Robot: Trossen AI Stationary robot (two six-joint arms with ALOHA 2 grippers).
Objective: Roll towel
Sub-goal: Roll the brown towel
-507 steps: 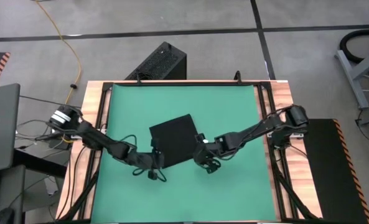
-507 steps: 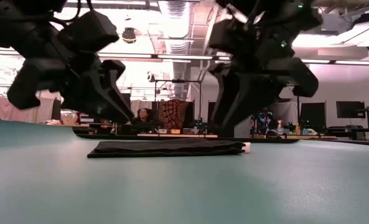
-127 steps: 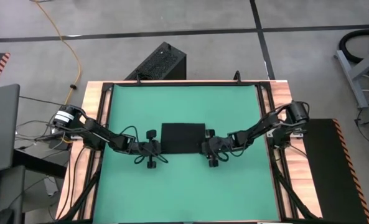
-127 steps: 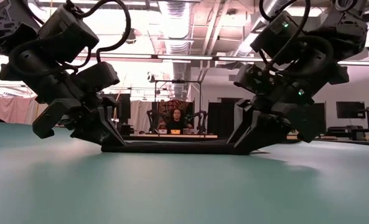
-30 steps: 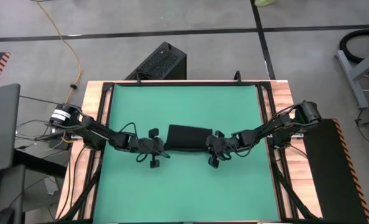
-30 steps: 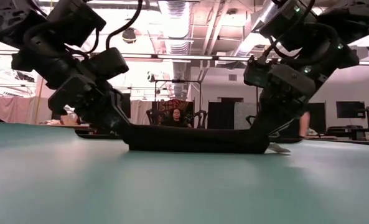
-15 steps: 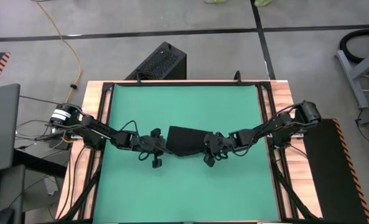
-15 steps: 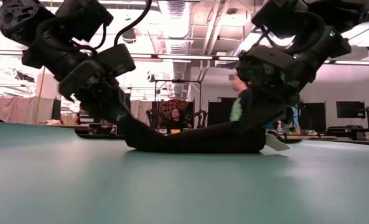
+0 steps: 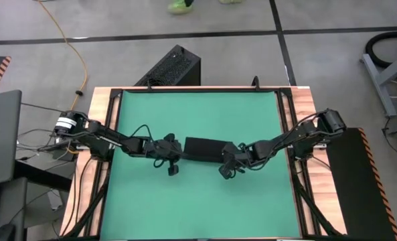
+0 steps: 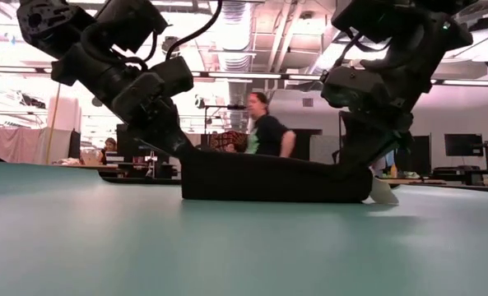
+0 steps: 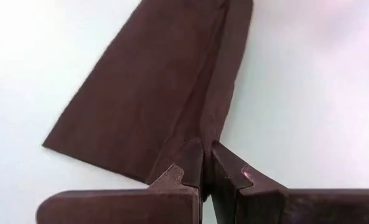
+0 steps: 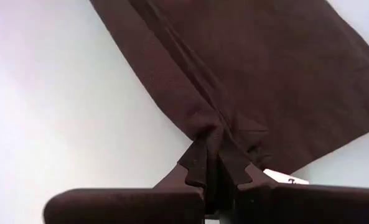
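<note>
The black towel (image 9: 205, 149) lies as a narrow folded band across the middle of the green table (image 9: 198, 201). In the low view the towel (image 10: 272, 177) stands up like a low wall between the two grippers, its lower part on the table. My left gripper (image 9: 179, 152) is shut on its left end and my right gripper (image 9: 227, 158) is shut on its right end. A small white tag (image 10: 383, 191) sticks out at the right end. My left gripper pinches a raised fold at the towel's left end (image 11: 193, 149) between its two fingers, several layers. It comes slanting down from the table's left. A ridge (image 11: 215, 81) runs from the fingers along the towel. My right gripper pinches a raised fold at the towel's right end (image 12: 214, 134) between its two fingers, several layers, beside the tag (image 12: 284, 178). It comes slanting steeply down from the table's right. The ridge (image 12: 172, 43) runs on toward the other gripper; the towel's lower part rests on the table.
A hard black ribbed box (image 9: 171, 67) stands on the floor beyond the table's far edge. Black metal rails (image 9: 99, 134) frame the green mat. A person (image 10: 264, 131) walks in the room behind. Free green surface lies near and far of the towel.
Both grippers have risen a little and rolled at the wrist, still shut on the towel's ends. The pinched edge has come up, so the towel stands taller in the low view and looks narrower from above. Its lower part has stayed on the table.
</note>
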